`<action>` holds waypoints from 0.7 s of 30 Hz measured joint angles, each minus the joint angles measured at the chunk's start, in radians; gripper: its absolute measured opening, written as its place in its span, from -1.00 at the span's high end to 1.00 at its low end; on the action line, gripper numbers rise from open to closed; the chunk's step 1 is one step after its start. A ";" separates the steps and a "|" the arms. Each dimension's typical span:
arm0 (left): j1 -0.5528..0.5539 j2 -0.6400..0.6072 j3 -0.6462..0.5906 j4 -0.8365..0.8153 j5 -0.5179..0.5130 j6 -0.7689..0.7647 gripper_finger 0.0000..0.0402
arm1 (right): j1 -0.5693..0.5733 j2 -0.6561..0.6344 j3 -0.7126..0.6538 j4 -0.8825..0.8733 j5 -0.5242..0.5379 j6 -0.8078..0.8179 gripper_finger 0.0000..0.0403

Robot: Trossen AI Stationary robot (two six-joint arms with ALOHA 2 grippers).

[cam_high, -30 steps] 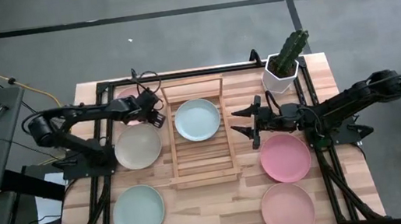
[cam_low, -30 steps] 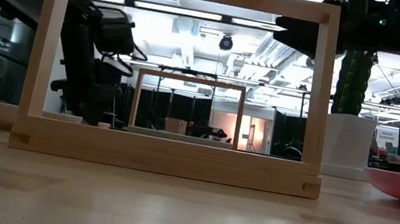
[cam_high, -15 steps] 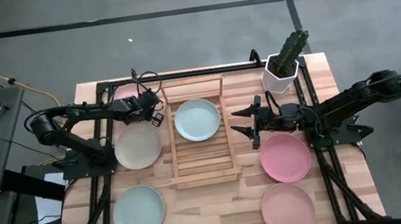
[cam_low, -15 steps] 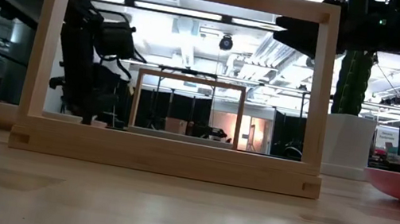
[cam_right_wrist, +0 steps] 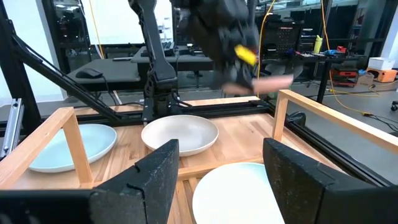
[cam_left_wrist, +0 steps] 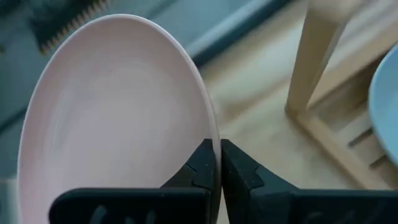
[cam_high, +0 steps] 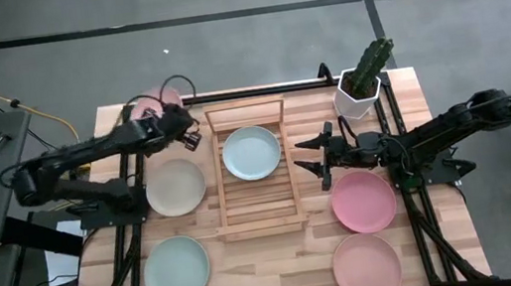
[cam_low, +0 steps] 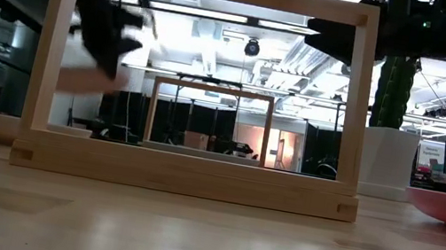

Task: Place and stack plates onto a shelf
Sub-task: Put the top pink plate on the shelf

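My left gripper (cam_high: pixel 179 126) is at the table's far left, shut on a pink plate (cam_high: pixel 152 105) that is raised above the table (cam_low: pixel 87 78). On the wooden shelf (cam_high: pixel 261 217), a mint plate (cam_high: pixel 251 152) lies flat on the slats. A cream plate (cam_high: pixel 175 186) and another mint plate (cam_high: pixel 176 270) rest on the table left of the shelf. Two pink plates (cam_high: pixel 364 200) (cam_high: pixel 366 268) rest to its right. Right of the shelf, my right gripper (cam_high: pixel 310 156) hovers open and holds nothing. My left gripper pinches the pink plate's rim (cam_left_wrist: pixel 211 134) between its two fingers (cam_left_wrist: pixel 200 168), which meet at their free ends on the thin edge. The plate (cam_left_wrist: pixel 112 112) stands tilted beyond the fingers, its hollow face showing, and is lifted clear of the table.
A white pot with a cactus (cam_high: pixel 363 83) stands at the far right corner. Black frame rails (cam_high: pixel 248 91) run along the far edge and down both sides of the table. The shelf's raised end frame (cam_low: pixel 199 76) stands upright across the low view.
My left gripper has taken hold of the pink plate's rim at the far left. It has then risen. The plate now sits tilted in the air, lifted clear of the table. My right arm has kept still.
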 joint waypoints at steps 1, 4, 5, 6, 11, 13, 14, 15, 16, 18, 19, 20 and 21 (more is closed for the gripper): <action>-0.022 -0.024 0.033 -0.026 -0.030 0.000 0.99 | 0.000 0.000 0.000 0.000 0.000 0.000 -0.08; -0.099 -0.082 0.137 -0.028 -0.091 0.065 0.99 | 0.000 0.000 0.000 0.000 0.000 0.000 -0.08; -0.129 -0.092 0.169 -0.022 -0.089 0.101 0.99 | 0.000 0.000 0.000 0.000 0.000 0.000 -0.08; -0.164 -0.097 0.198 -0.007 -0.078 0.129 0.99 | 0.000 0.000 0.000 0.000 0.000 0.000 -0.08; -0.389 -0.065 0.249 0.093 0.110 0.342 0.99 | 0.000 0.000 0.000 0.000 0.000 0.002 -0.08; -0.487 -0.025 0.248 0.094 0.206 0.444 1.00 | 0.000 0.000 0.000 0.000 0.000 0.020 -0.08; -0.533 -0.004 0.248 0.088 0.239 0.500 1.00 | 0.000 0.000 0.000 0.000 0.000 0.023 -0.08; -0.581 0.023 0.247 0.073 0.263 0.557 1.00 | 0.000 0.000 0.000 0.000 0.000 0.023 -0.08; -0.623 0.049 0.247 0.057 0.275 0.604 1.00 | 0.000 0.000 0.000 0.000 0.000 0.023 -0.08; -0.701 0.105 0.247 0.043 0.290 0.667 1.00 | 0.000 0.000 0.000 -0.001 0.000 0.026 -0.08; -0.732 0.133 0.247 0.035 0.294 0.695 1.00 | 0.000 0.000 0.000 -0.002 0.000 0.026 -0.08; -0.758 0.163 0.247 0.032 0.295 0.715 1.00 | 0.000 0.000 0.000 -0.005 0.000 0.026 -0.08; -0.781 0.194 0.247 0.035 0.295 0.727 1.00 | 0.000 0.000 0.000 -0.008 0.000 0.026 -0.08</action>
